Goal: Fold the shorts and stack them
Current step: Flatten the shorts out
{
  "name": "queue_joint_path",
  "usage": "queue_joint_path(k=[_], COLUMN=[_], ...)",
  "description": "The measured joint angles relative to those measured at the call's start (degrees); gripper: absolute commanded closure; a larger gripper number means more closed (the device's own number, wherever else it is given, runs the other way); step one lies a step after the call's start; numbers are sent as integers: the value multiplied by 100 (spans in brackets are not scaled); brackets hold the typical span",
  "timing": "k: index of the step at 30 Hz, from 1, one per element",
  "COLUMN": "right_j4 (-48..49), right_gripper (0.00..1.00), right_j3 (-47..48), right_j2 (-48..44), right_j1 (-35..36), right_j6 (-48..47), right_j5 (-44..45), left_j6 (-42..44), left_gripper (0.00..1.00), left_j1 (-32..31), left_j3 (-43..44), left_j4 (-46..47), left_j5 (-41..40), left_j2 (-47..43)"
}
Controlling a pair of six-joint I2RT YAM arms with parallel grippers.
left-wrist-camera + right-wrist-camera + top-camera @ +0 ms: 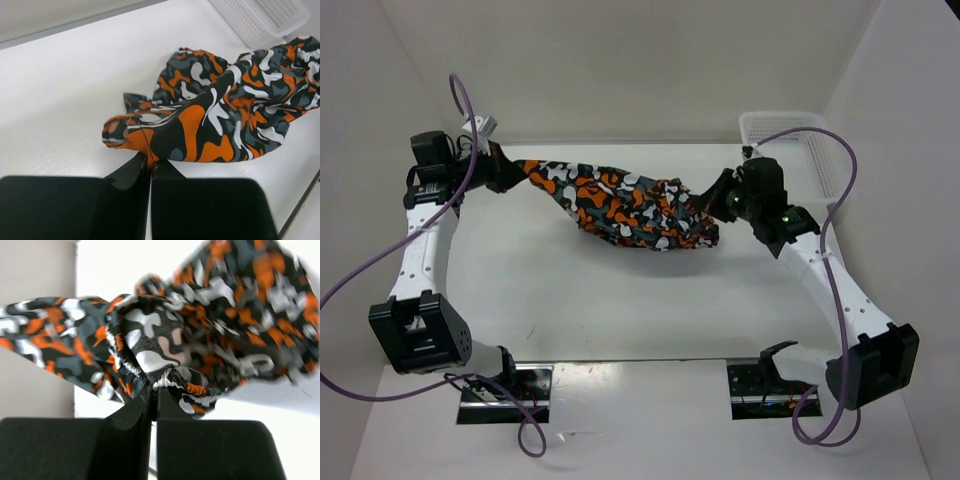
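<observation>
The camouflage shorts [625, 207] hang stretched between my two grippers above the white table. My left gripper [510, 172] is shut on their left end, an orange and black edge of the shorts [190, 125] in the left wrist view, where its tip [150, 162] pinches the cloth. My right gripper [720, 195] is shut on the right end, on the gathered elastic waistband [172, 380] in the right wrist view, its tip [152, 390] pinching it. The shorts [210, 330] sag in the middle toward the right.
A white mesh basket [800, 145] stands at the back right corner, and shows in the left wrist view [260, 17]. White walls close in the table [620, 300] at the back and sides. Purple cables loop off both arms.
</observation>
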Motion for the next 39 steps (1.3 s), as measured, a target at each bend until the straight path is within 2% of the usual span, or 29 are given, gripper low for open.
queue_joint_path(k=[1,3,4,5,6,7,8,10,11,13,14,16,17,18,19,20,21,22,23,24,27,32,37,39], right_j4=[57,223,306,391,450,444,380,149,13,-199,-264,-223,-188,-166,-146,-114,-76,-20,44,83,59,31,96,151], right_gripper=[99,99,99,95,86,62,47,32,27,27,41,55,65,65,65,61,37,34,31,24,23,22,35,55], right_j3=[37,-20,-144,-358,-667,-1025,-1386,-1989,-2277,-2579,-2660,-2653,-2614,-2531,-2420,-2271,-2127,-1998,-1952,-1939,-1947,-1947,-2083,-2164], right_j2=[-17,-160,-315,-549,-896,-1287,-1711,-2522,-2935,-3467,-3683,-3829,-3729,-3486,-3108,-2640,-2186,-1648,-1237,-826,-103,162,133,168], right_j1=[0,0,0,0,0,0,0,0,0,0,0,0,0,0,0,0,0,0,9,15,50,136,151,186], right_j6=[-2,-4,-2,0,22,72,155,337,437,640,752,870,887,874,837,796,745,704,590,522,389,339,361,372], right_j5=[-28,-90,-114,-120,-98,-79,-13,81,133,177,227,321,361,382,398,407,411,407,407,391,378,595,658,612], left_j6=[-2,0,0,24,26,31,24,13,15,13,13,2,-4,-2,-9,2,28,50,42,17,2,-2,0,-2], left_gripper=[100,88,73,52,21,15,12,3,3,3,15,38,51,60,58,45,24,9,5,3,0,0,0,2], left_j1=[0,0,0,4,26,42,55,87,92,94,94,96,72,48,22,-22,-66,-131,-210,-308,-601,-1088,-1414,-1475], left_j3=[-31,-295,-546,-800,-1113,-1416,-1687,-2135,-2253,-2374,-2393,-2435,-2452,-2472,-2498,-2544,-2586,-2629,-2658,-2675,-2704,-2702,-2476,-2286], left_j4=[-2,4,-28,-96,-181,-286,-382,-647,-713,-778,-756,-671,-638,-595,-557,-507,-476,-435,-413,-389,-188,66,247,358], left_j5=[0,-11,-15,-26,-44,-50,-57,-120,-164,-267,-280,-334,-391,-474,-553,-619,-686,-739,-793,-861,-999,-1156,-1252,-1255], left_j2=[-20,-216,-409,-621,-876,-1143,-1408,-1878,-2026,-2170,-2164,-2013,-1886,-1733,-1582,-1427,-1296,-1172,-1049,-911,-391,643,1058,1222])
